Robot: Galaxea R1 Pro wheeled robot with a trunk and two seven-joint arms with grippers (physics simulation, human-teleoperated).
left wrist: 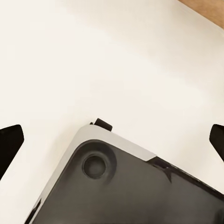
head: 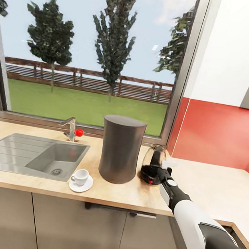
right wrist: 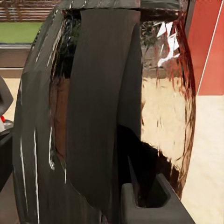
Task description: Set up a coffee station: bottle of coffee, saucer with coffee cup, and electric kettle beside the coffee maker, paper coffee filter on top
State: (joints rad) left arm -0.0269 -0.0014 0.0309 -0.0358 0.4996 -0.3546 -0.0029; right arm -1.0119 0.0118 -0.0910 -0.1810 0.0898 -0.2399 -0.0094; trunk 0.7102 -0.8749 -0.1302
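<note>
One item in hand: electric kettle [head: 153, 164] stands upright on the kitchen countertop [head: 129, 194], just beside the coffee maker [head: 120, 149] on the side away from the sink [head: 30, 153], toward the back wall. Right gripper [head: 166, 171] sits at the kettle's handle side; whether its jaws clamp the handle cannot be told. Judgement: set the base flat, free the handle slowly, then back straight off without nudging. Coffee cup [head: 80, 176] rests on saucer [head: 81, 184] near the front edge. Kettle's contact with the gripper is hidden; right wrist view gives dark glass [right wrist: 107, 116] too close to read. Left gripper [left wrist: 112, 140] spread wide, tips cut off.
</note>
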